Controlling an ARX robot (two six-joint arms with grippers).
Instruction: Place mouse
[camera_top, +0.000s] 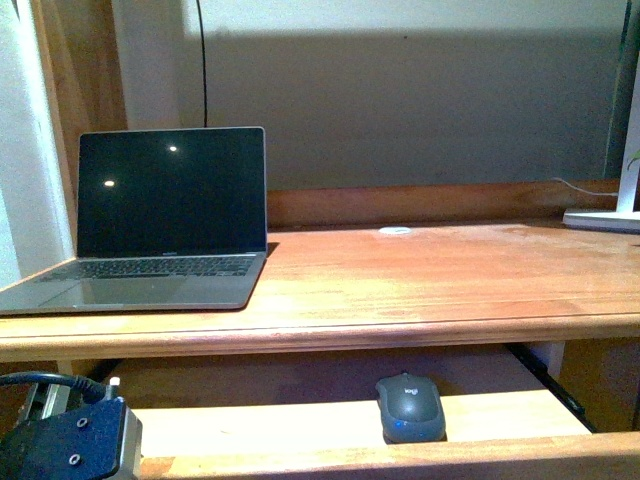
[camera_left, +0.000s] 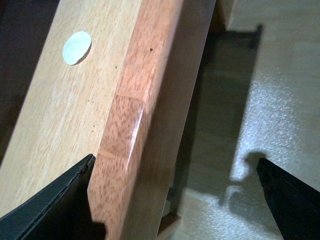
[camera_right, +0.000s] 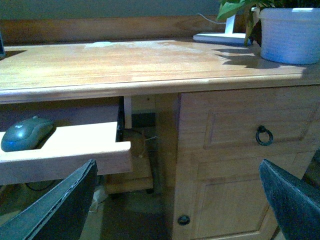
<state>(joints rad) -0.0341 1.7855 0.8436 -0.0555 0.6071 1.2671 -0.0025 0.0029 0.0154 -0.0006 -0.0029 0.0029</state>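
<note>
The dark grey mouse (camera_top: 410, 408) lies on the pull-out tray (camera_top: 250, 425) under the desk top, near the tray's right end. It also shows in the right wrist view (camera_right: 26, 133), on the tray (camera_right: 85, 145). My left gripper (camera_left: 175, 200) is open and empty, its jaws straddling the tray's front edge (camera_left: 130, 130). Only the left arm's wrist (camera_top: 70, 440) shows in the front view, at the tray's left end. My right gripper (camera_right: 175, 205) is open and empty, low in front of the desk and to the right of the tray, apart from the mouse.
An open laptop (camera_top: 160, 225) stands on the desk top (camera_top: 430, 270) at the left. A small flat white disc (camera_top: 396, 231) lies at the back middle. A white lamp base (camera_top: 605, 218) and a plant pot (camera_right: 290, 35) are at the right. Drawer fronts with a ring pull (camera_right: 264, 135) are right of the tray.
</note>
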